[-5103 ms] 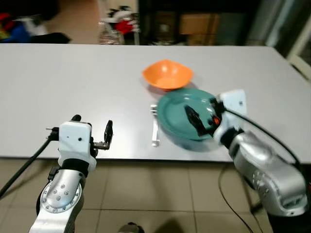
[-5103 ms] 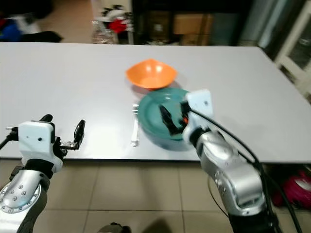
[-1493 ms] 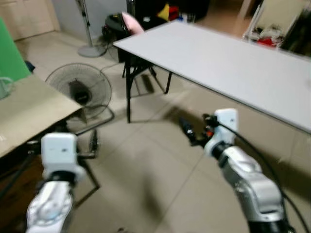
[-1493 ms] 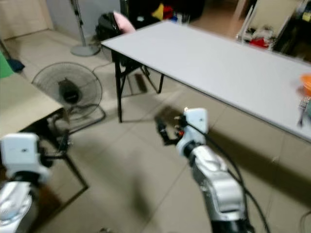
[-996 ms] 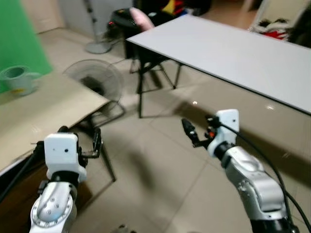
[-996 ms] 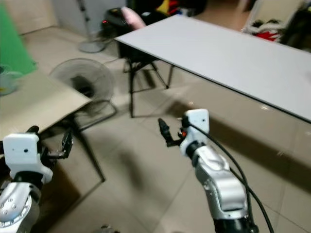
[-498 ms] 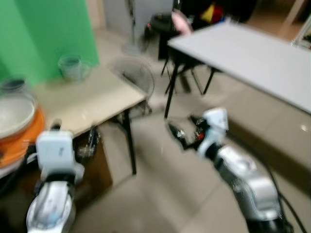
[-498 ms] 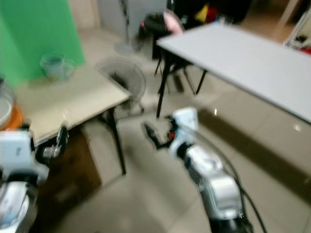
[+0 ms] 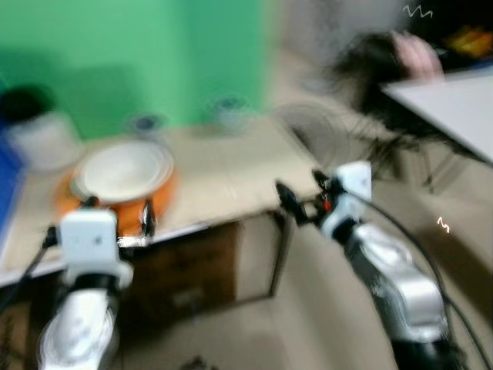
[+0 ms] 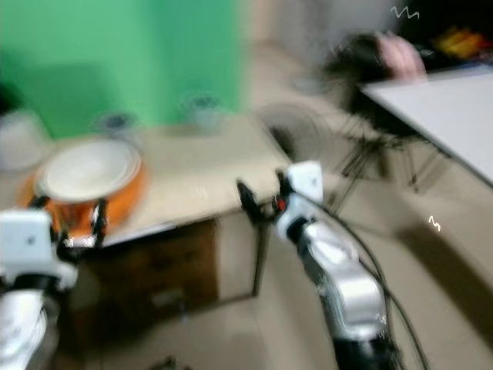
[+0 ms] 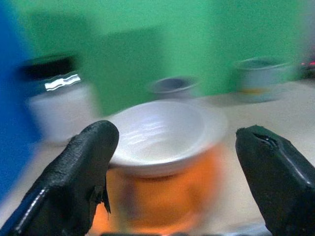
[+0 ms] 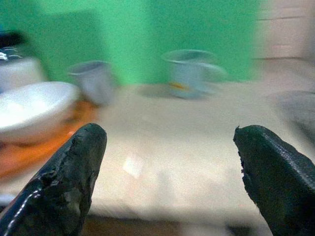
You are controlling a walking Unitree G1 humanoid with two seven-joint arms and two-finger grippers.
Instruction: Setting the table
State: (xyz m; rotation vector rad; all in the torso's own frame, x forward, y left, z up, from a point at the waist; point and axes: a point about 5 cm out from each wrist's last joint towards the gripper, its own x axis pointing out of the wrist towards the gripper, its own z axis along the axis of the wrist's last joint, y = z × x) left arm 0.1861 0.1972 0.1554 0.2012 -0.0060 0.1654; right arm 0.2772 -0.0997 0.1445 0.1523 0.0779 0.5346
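Head views, blurred. Nearest: left tool (image 9: 145, 223) and right tool (image 9: 296, 205), both w/ fingers spread apart and holding nothing, raised before a low beige bench (image 9: 231, 173).

On the bench nearest the left tool: shallow white glazed bowl (image 11: 160, 133) stacked on orange dishes (image 11: 162, 196), exact count of the stack not discernible. The left wrist view frames the white bowl between its two fingers.

Handling (est.): the bowl looks like ceramic, i.e. stiff, fairly heavy, smooth and slick, breakable if dropped. Best hold is prob. at the rim, one finger inside, one outside, lifted straight up so the orange pieces under it stay put.

Farther back, near the green wall (image 9: 154, 62): small grey cup (image 12: 93, 81), pale blue-grey cup w/ handle (image 12: 189, 66), white container w/ dark lid (image 11: 61, 110).
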